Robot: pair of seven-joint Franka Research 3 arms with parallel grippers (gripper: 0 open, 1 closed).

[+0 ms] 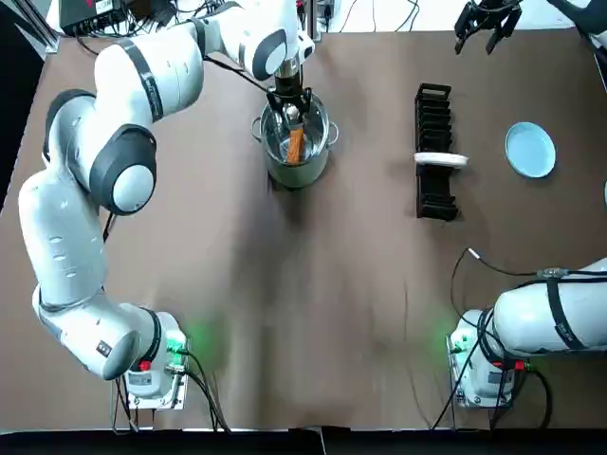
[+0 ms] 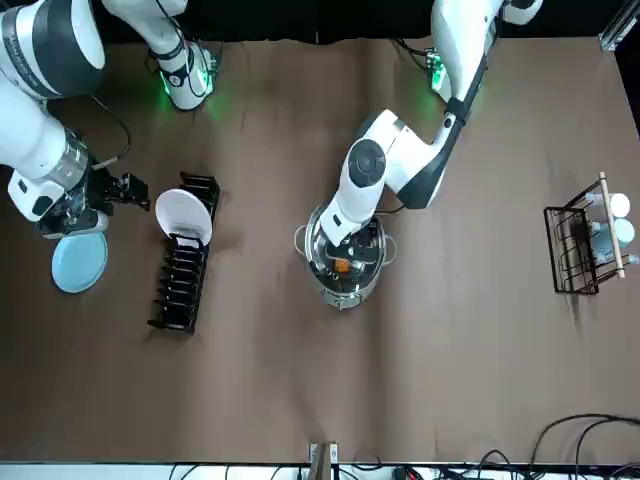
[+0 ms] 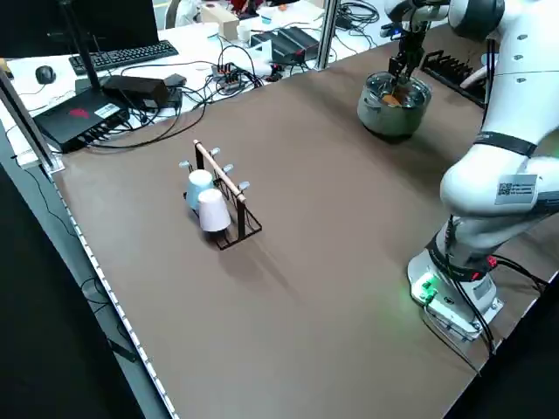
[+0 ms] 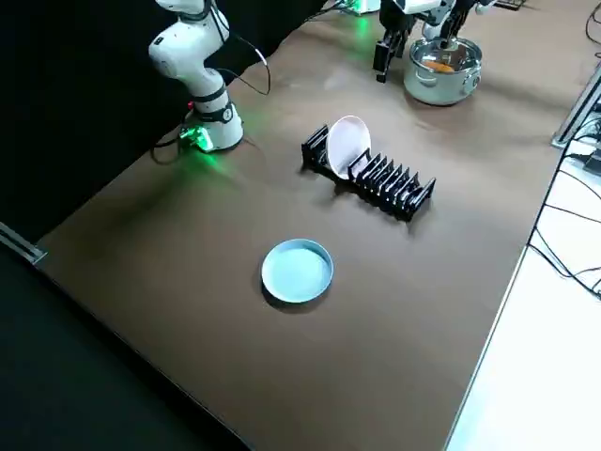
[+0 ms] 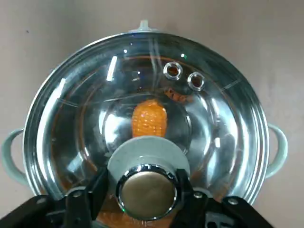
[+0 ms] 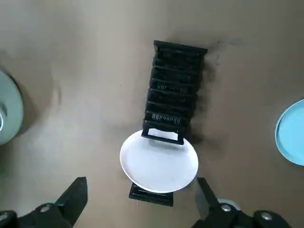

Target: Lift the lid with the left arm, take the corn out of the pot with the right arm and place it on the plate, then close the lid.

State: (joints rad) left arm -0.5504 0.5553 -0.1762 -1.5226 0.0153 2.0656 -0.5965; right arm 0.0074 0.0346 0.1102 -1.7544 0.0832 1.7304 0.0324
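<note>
My left end effector (image 5: 148,192) is down on the pot. Its two fingers (image 5: 90,197) sit close on both sides of the shiny knob (image 5: 148,190), and they look shut tight on it. The knob is in the middle of the glass lid (image 5: 71,118), which lies flat on the pot (image 5: 279,145). Under the glass I can see the orange corn (image 5: 149,118). The pot stands toward the far edge of the desk (image 1: 313,313), a bit left of the middle.

The knob is round and smooth. If my hold is weak, I think it could slip out and the lid would bang back down. If I pull up crooked, the lid could catch the rim and drag or tip the pot.

My right end effector (image 1: 487,27) hangs over the far edge, near the right corner. Its fingers are spread wide and hold nothing. To get the corn it must go past the black rack (image 1: 434,194) with its white plate (image 1: 441,160). If I lift the lid too low, that arm could bump it. The blue plate (image 1: 529,149) lies near the right edge, well apart from the pot, so the corn could drop on the way.
</note>
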